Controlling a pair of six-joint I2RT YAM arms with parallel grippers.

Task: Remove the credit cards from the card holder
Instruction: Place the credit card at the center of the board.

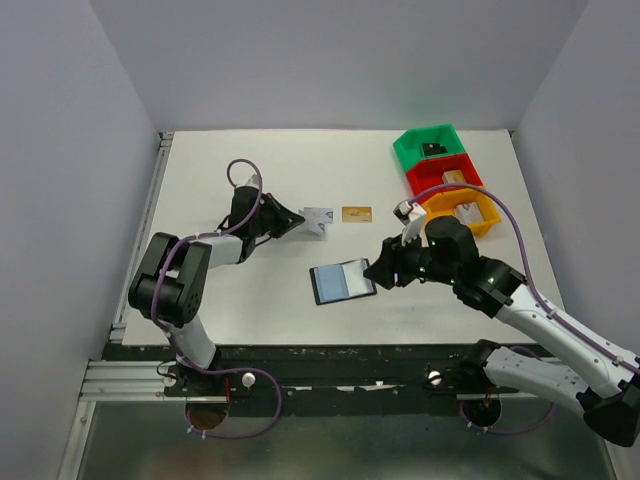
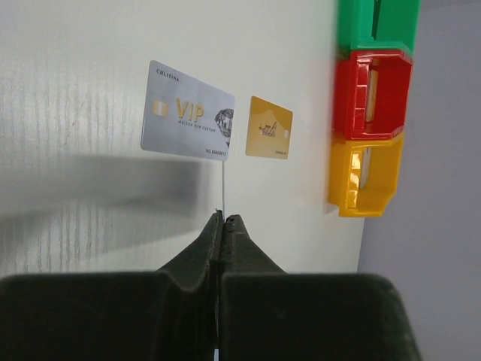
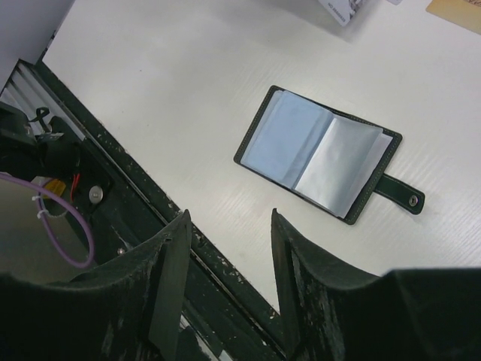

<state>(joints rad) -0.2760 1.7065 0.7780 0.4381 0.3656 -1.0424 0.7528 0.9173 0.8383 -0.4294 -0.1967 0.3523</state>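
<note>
The card holder [image 1: 342,282] lies open near the table's middle, its strap tab pointing right. In the right wrist view the holder [image 3: 319,154] shows blue-grey pockets and a pale grey page. A silver-grey VIP card [image 2: 188,111] and a gold-orange card [image 2: 269,128] lie flat on the table behind it; the gold card also shows from above [image 1: 357,214]. My left gripper [image 2: 223,218] is shut on a thin light card seen edge-on, held just above the table by the silver card [image 1: 318,220]. My right gripper [image 3: 229,226] is open, just right of the holder. A black card shows in the green bin.
Green [image 1: 428,147], red [image 1: 443,176] and yellow [image 1: 462,210] bins with small items stand in a row at the back right. The table's near edge and a dark metal rail [image 3: 225,278] show in the right wrist view. A purple cable [image 3: 68,226] hangs below.
</note>
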